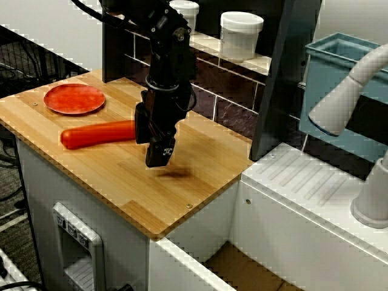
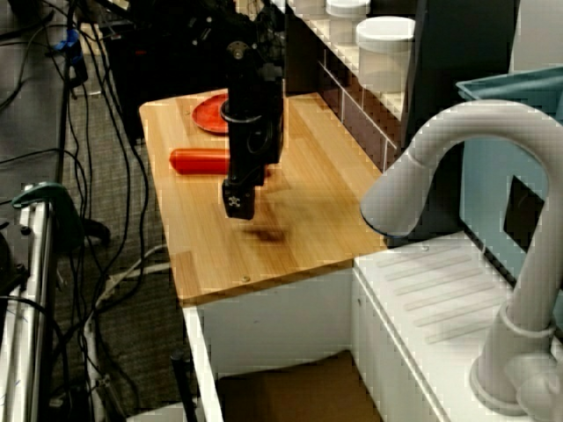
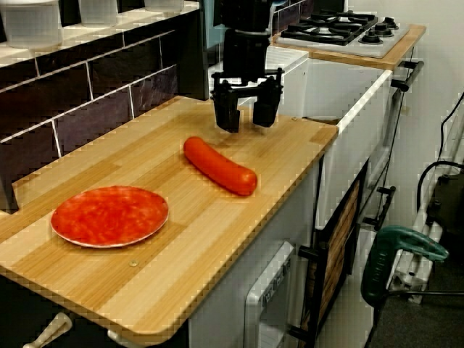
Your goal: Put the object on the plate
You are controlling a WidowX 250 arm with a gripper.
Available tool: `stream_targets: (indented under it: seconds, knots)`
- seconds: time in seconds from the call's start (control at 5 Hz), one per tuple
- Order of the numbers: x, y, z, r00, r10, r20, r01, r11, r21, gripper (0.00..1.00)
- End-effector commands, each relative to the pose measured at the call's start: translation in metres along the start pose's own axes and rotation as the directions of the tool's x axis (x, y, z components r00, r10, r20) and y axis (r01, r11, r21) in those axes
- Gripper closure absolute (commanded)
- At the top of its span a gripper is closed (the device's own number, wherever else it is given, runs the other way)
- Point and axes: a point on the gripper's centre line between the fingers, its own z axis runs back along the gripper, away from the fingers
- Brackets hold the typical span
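The object, a long smooth red-orange cylinder (image 1: 97, 134), lies flat on the wooden counter; it also shows in the side view (image 2: 198, 161) and the front view (image 3: 219, 165). The plate (image 1: 74, 98), flat, round and red-orange, sits empty near the counter's left end, apart from the object (image 2: 211, 114) (image 3: 109, 215). My gripper (image 1: 159, 156) points down just past the object's right end and hovers a little above the wood (image 2: 237, 207). In the front view (image 3: 246, 119) its two fingers stand apart, open and empty.
White lidded jars (image 1: 241, 33) stand on the tiled ledge behind the counter. A dark post (image 1: 285, 79) rises at the counter's right end, with a teal bin (image 1: 339, 91) and a grey faucet (image 1: 357, 79) beyond. A stove (image 3: 341, 29) sits farther off.
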Motion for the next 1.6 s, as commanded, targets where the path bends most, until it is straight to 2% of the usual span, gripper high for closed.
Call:
stream_targets:
  seconds: [0.0, 0.2, 0.4, 0.6, 0.8, 1.0, 1.4]
  knots:
    - [0.000, 0.000, 0.000, 1.000, 0.000, 0.000, 0.000, 1.000, 0.000, 0.00]
    - [-0.010, 0.023, 0.028, 0.999, 0.033, 0.040, -0.034, 0.999, 0.003, 0.00]
    - [-0.028, 0.061, 0.035, 0.994, 0.093, 0.057, -0.092, 0.996, -0.005, 0.00]
    - [-0.044, 0.087, 0.024, 0.987, 0.143, 0.080, -0.144, 0.989, 0.014, 0.00]
    - [-0.053, 0.107, 0.009, 0.983, 0.162, 0.082, -0.163, 0.987, 0.004, 0.00]
    - [-0.050, 0.104, -0.003, 0.987, 0.144, 0.066, -0.144, 0.990, -0.015, 0.00]
    - [-0.060, 0.094, 0.025, 0.988, 0.116, 0.100, -0.106, 0.990, -0.095, 0.00]
